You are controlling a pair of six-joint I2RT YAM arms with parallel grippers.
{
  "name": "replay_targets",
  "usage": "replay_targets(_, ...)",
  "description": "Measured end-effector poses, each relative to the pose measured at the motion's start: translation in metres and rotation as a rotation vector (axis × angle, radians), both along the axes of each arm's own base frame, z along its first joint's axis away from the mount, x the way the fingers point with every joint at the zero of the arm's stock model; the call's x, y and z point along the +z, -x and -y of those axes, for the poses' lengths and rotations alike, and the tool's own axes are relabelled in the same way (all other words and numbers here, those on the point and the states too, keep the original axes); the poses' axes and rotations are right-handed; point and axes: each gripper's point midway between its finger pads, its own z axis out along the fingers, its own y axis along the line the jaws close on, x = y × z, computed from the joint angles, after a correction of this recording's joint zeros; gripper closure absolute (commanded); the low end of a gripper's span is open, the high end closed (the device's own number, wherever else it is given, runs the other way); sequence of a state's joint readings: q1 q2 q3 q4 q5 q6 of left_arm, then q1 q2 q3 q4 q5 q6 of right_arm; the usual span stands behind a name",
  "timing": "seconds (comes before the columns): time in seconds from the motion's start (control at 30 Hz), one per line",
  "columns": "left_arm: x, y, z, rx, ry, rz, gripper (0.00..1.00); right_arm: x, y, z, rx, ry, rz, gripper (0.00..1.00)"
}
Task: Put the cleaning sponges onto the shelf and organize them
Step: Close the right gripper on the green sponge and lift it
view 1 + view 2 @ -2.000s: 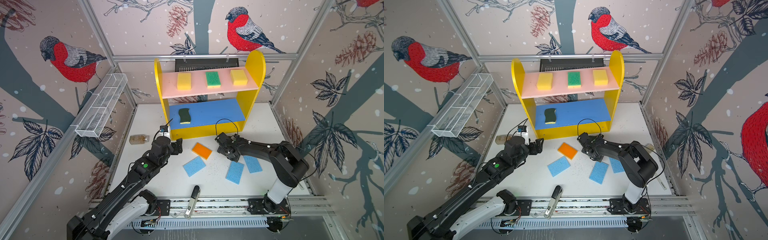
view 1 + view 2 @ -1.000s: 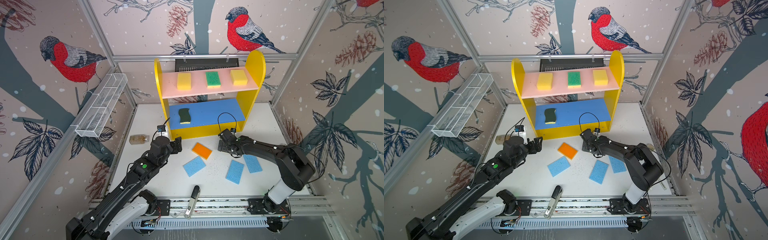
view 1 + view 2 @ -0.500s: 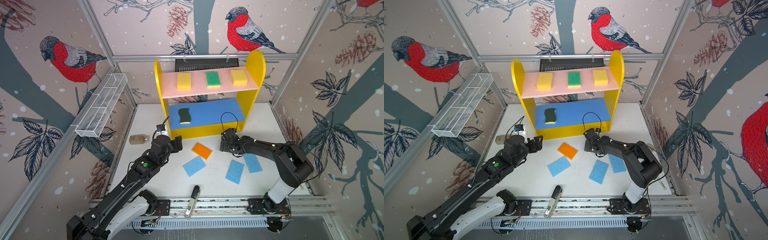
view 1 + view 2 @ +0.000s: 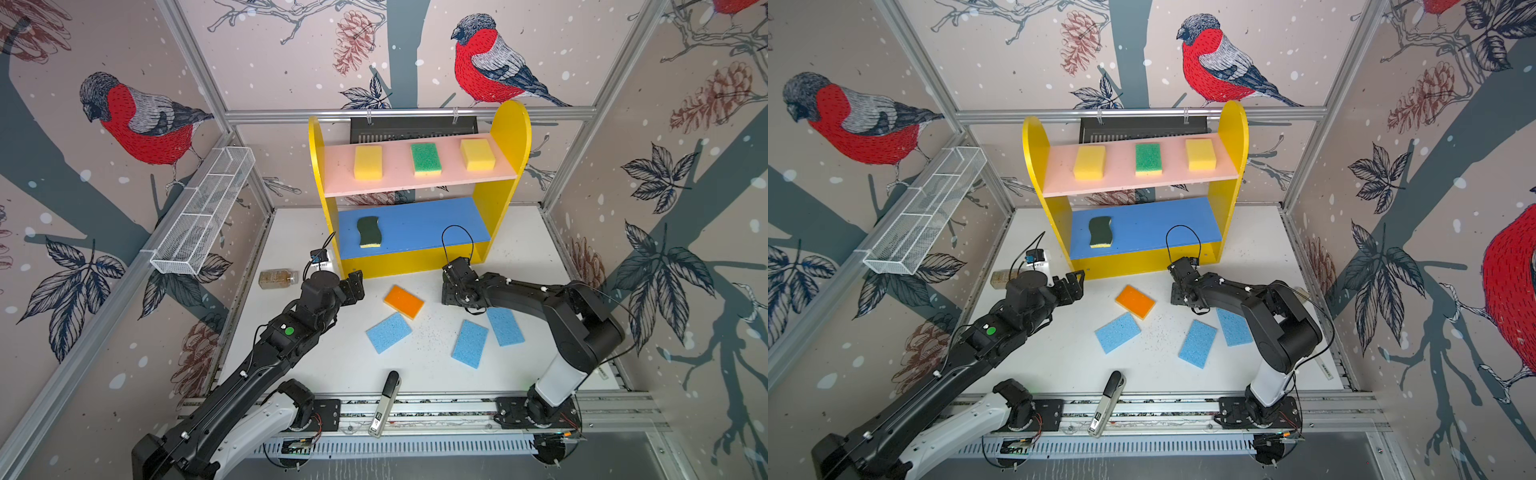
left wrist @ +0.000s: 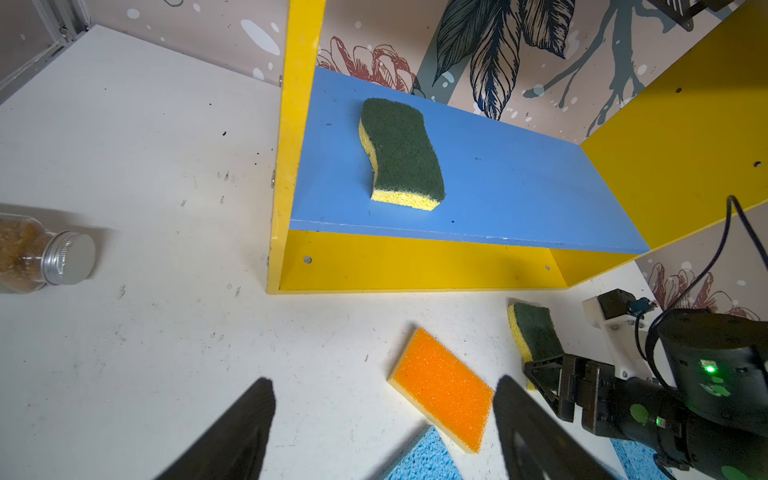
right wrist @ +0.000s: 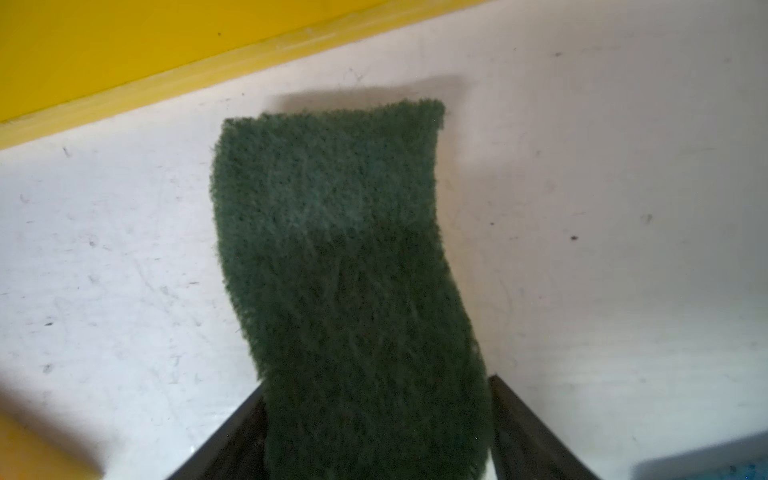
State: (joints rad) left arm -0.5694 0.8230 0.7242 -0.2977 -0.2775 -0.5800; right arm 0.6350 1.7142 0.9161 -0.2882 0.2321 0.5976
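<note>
Your right gripper (image 4: 452,291) is down on the counter (image 4: 332,374) just in front of the shelf (image 4: 509,137) in both top views; what it covers is hidden there. The left gripper (image 4: 353,286) hangs by the shelf's left foot, which I judge keeps it out of the way. A green sponge (image 4: 425,158) sits between yellow sponges (image 4: 368,162) in an even row on the pink board (image 4: 399,189). The orange sponge (image 4: 403,301) and three blue sponges (image 4: 388,332) wait on the counter.

In the left wrist view, your left gripper (image 5: 382,382) is spread wide with nothing held between its jaws. The dark sponge (image 5: 534,332) lies flat, scourer side up, with the right gripper at its near end. Its twin (image 5: 401,153) sits left on the blue board (image 5: 519,187), with room beside it, likely so like goes by like.

In the right wrist view, the jaws stand against both wavy edges of the dark sponge. I cannot tell whether they press yet. It is not lifted. Holding it by one end across its narrow width should let you slide it in under the pink board.
</note>
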Motion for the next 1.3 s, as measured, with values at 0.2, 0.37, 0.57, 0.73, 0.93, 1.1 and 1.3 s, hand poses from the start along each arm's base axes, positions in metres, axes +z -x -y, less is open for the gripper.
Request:
replay_targets(0.2, 0.005, 0.001, -0.003, 0.017, 0.017, 0.013, 0.17, -0.001, -0.003, -0.001, 0.018, 0.010, 0.006, 0.29)
replay_targets(0.37, 0.008, 0.003, -0.004, 0.021, 0.029, 0.022, 0.17, -0.002, -0.005, -0.003, 0.029, 0.012, 0.012, 0.35)
replay_targets(0.57, 0.012, 0.004, -0.005, 0.022, 0.036, 0.034, 0.17, -0.001, -0.002, -0.003, 0.039, 0.009, 0.013, 0.40)
replay_targets(0.73, 0.013, 0.005, -0.006, 0.023, 0.040, 0.035, 0.17, 0.003, 0.007, -0.002, 0.051, -0.003, 0.010, 0.46)
replay_targets(0.93, 0.017, 0.012, -0.010, 0.024, 0.047, 0.043, 0.17, 0.019, 0.010, -0.007, 0.066, -0.017, 0.039, 0.48)
replay_targets(1.1, 0.024, 0.019, -0.015, 0.028, 0.063, 0.058, 0.17, 0.039, 0.011, -0.014, 0.080, -0.038, 0.075, 0.48)
replay_targets(1.3, 0.028, 0.025, -0.021, 0.038, 0.072, 0.066, 0.17, 0.065, 0.012, -0.026, 0.093, -0.078, 0.121, 0.47)
